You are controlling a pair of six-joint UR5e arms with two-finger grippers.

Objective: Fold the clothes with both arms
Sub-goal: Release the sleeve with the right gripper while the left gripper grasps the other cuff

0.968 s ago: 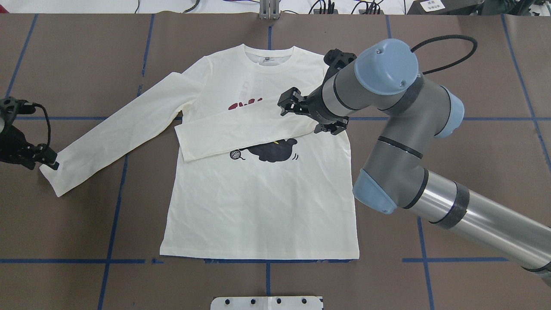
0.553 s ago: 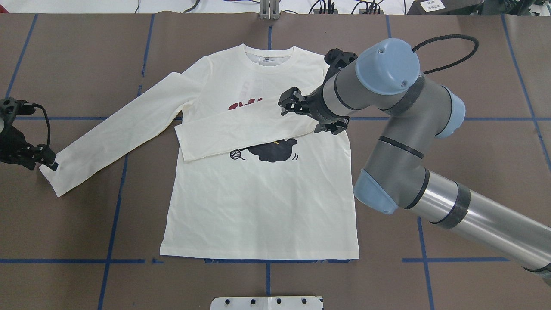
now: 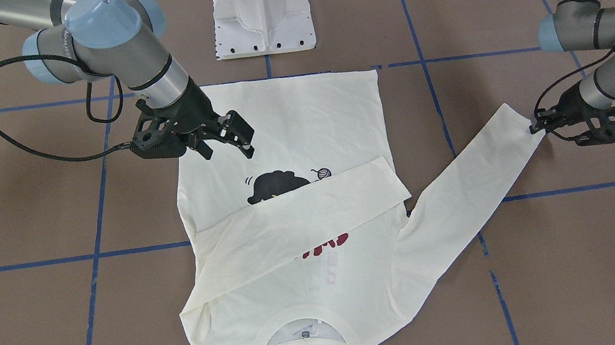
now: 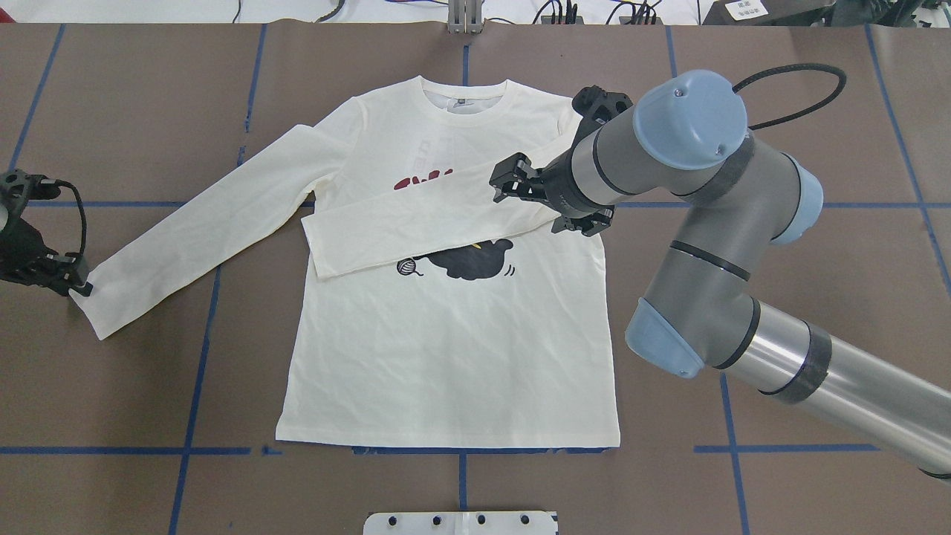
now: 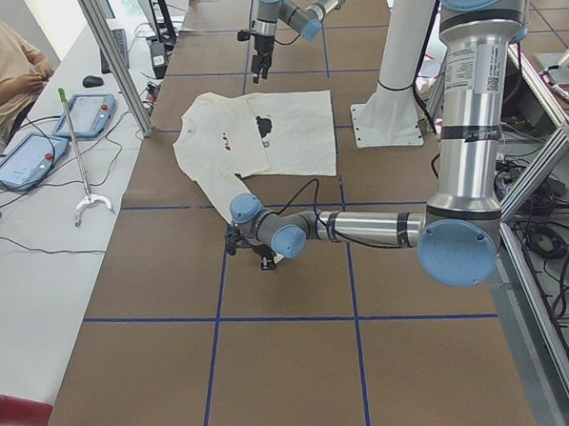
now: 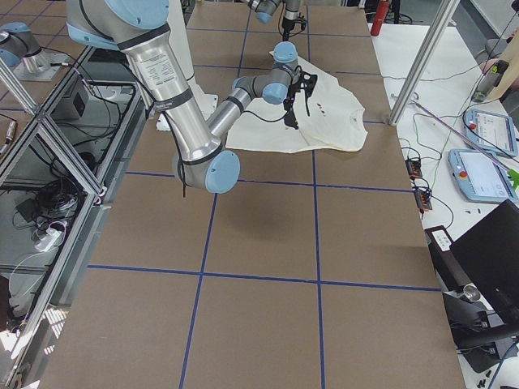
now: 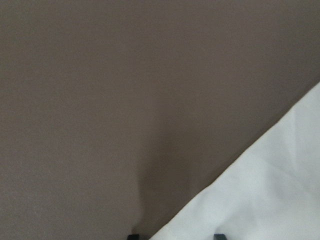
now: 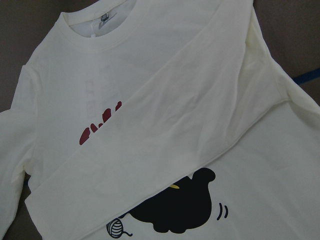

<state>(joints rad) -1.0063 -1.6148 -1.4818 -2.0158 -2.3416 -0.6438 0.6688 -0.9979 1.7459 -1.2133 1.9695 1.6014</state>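
The cream-white long-sleeved T-shirt (image 4: 446,357) lies flat, print up, its ribbed neck (image 4: 464,100) at the far side. One sleeve (image 4: 401,227) is folded across the chest, half covering the dark-red word (image 4: 422,180) and the black cat print (image 4: 475,261). The other sleeve (image 4: 200,223) stretches out to the left. My left gripper (image 4: 80,287) sits low at this sleeve's cuff. In the left wrist view the cuff (image 7: 270,190) lies between its parted fingertips. My right gripper (image 4: 541,200) hovers open and empty over the shirt's chest (image 3: 301,116).
The brown table (image 4: 111,111) carries blue tape lines. The white pedestal base (image 4: 461,522) stands at the near edge. The right arm's black cable (image 4: 787,89) loops over the table at the right. An operator (image 5: 0,66) sits beyond the far side.
The right arm has drifted slightly to the right above the shirt, gripper still open. The left gripper has shifted a little outward to the cuff's edge.
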